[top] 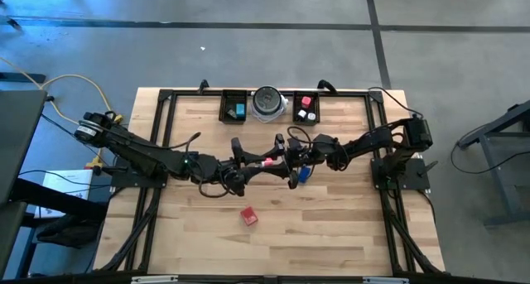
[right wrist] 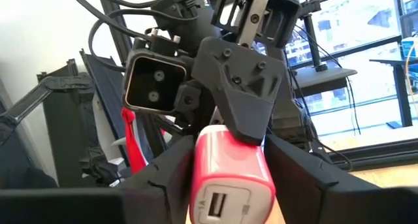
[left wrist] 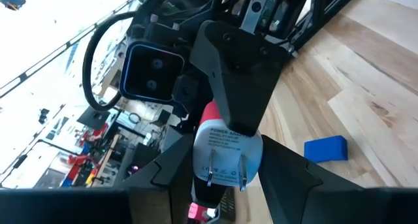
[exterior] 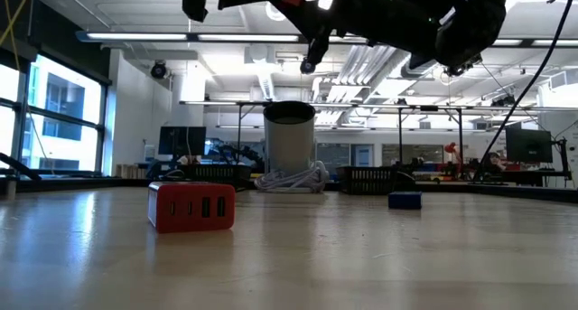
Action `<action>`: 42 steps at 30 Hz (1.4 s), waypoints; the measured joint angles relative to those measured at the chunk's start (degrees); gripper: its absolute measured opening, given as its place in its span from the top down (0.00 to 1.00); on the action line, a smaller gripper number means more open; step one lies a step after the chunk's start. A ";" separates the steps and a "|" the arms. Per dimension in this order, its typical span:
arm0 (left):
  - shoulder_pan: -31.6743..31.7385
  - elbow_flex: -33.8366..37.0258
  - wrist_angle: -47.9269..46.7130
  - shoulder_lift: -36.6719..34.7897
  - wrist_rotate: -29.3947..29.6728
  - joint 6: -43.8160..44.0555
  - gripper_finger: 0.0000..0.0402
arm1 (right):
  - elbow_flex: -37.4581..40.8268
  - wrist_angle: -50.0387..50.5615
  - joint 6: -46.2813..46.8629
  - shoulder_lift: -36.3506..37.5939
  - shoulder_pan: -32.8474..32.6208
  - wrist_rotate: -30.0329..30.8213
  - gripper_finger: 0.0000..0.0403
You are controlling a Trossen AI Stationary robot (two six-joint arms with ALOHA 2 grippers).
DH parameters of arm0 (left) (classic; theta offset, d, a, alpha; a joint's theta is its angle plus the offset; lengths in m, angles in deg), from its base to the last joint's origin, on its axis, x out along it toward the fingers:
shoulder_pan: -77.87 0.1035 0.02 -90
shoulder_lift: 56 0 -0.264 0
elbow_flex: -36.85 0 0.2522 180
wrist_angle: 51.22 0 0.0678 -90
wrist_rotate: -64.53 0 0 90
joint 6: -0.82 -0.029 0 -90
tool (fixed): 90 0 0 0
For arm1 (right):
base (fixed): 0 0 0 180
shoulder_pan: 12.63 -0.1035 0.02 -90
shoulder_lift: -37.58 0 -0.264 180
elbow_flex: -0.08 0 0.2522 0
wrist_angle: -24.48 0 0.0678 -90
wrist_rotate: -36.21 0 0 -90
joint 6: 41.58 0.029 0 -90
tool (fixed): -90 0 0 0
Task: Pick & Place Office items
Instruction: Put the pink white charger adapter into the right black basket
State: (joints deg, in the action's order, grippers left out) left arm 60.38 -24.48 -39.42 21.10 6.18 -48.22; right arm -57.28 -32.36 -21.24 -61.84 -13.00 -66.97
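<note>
A small charger, pink (top: pixel 267 161) with a white pronged end (left wrist: pixel 227 152), hangs high above the table's middle between both grippers. My left gripper (left wrist: pixel 228 160) comes from the table's left and is shut on the white end. My right gripper (right wrist: pixel 232 160) comes from the right and is shut on the pink end with the USB port (right wrist: pixel 219 204). A red power block (top: pixel 248 215) rests flat on the table nearer the front. A blue block (top: pixel 303 174) lies below my right gripper. My left gripper pinches the charger's white pronged end by its two sides (left wrist: pixel 200 160) between its two fingers. The fingers come level from the table's left, along the charger. The prongs face back toward the wrist, and the charger is clear of the table. My right gripper pinches the charger's pink end by its two sides (right wrist: pixel 198 168), the USB port facing back toward the wrist. The fingers come nearly level from the table's right, turned about a quarter against the left gripper's. One left finger (left wrist: pixel 235 80) lies over the charger's top.
At the far edge stand a black tray (top: pixel 228 112) with a teal piece (top: pixel 240 110), a round silver-grey dish (top: pixel 267 103), and a second black tray (top: pixel 298 112) with red (top: pixel 306 101) and white (top: pixel 308 115) pieces. Bare wood lies toward the near edge.
</note>
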 joint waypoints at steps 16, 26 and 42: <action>-3.68 0.02 -1.12 -1.86 11.06 -3.24 0.65 | -0.02 0.15 -1.05 0.00 2.78 -1.19 0.57; -3.94 0.00 -18.33 -10.41 7.36 12.93 0.65 | 0.02 13.56 -3.83 6.75 5.41 2.48 0.57; 5.82 -4.25 -39.75 -10.19 -5.28 28.40 0.65 | 0.04 32.64 11.94 9.95 5.02 7.20 0.57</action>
State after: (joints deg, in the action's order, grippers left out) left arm 66.20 -28.73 -79.18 10.91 0.90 -19.82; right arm -57.23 0.28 -9.30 -51.89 -7.98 -59.77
